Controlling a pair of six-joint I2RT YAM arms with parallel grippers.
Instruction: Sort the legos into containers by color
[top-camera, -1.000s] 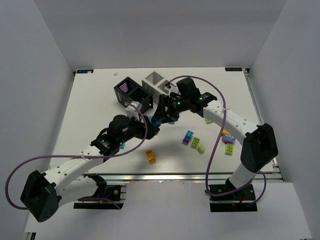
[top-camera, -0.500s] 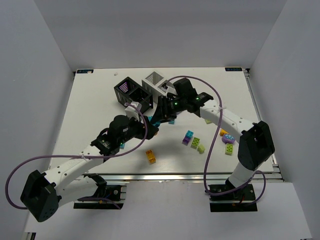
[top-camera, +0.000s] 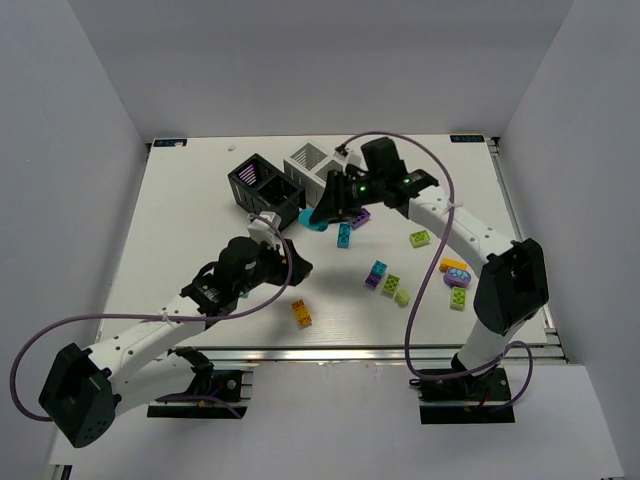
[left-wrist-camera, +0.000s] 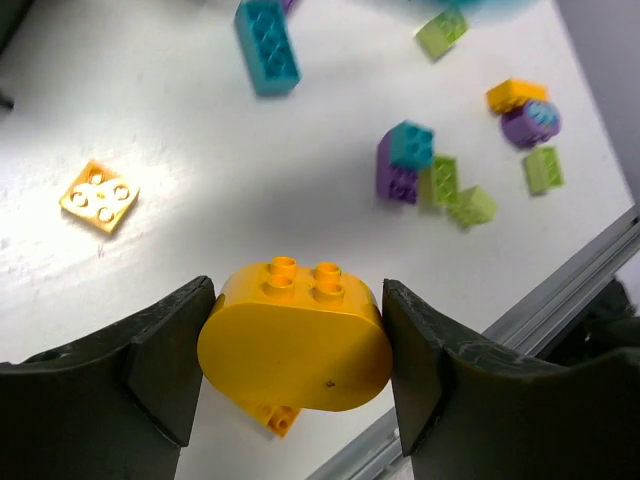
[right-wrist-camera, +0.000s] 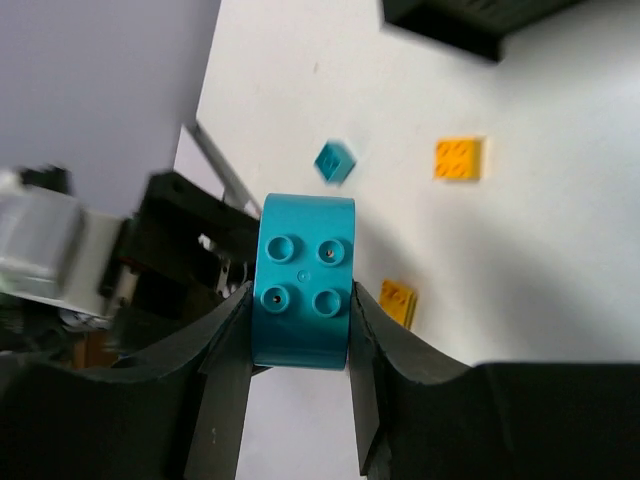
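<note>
My left gripper (left-wrist-camera: 295, 350) is shut on a rounded orange lego (left-wrist-camera: 295, 335) and holds it above the table, over a small orange brick (left-wrist-camera: 268, 415). In the top view the left gripper (top-camera: 292, 263) is at mid-table. My right gripper (right-wrist-camera: 300, 300) is shut on a rounded teal lego (right-wrist-camera: 303, 280); in the top view the right gripper (top-camera: 322, 215) hovers just right of the black container (top-camera: 262, 185), in front of the white container (top-camera: 312, 163). Loose legos lie on the table: a teal brick (top-camera: 344, 235), an orange one (top-camera: 300, 313), a teal-purple pair (top-camera: 377, 272) and lime ones (top-camera: 403, 296).
More bricks lie at the right: lime (top-camera: 420, 238), orange-purple (top-camera: 455, 270), lime (top-camera: 458, 298). A flat orange plate (left-wrist-camera: 99, 196) lies left of the left gripper. The table's metal front edge (left-wrist-camera: 560, 290) is close by. Purple cables loop over both arms.
My right gripper has lifted and moved back toward the containers with the teal lego, uncovering the teal brick on the table. My left gripper has moved slightly down and to the front and left, still holding the orange lego.
</note>
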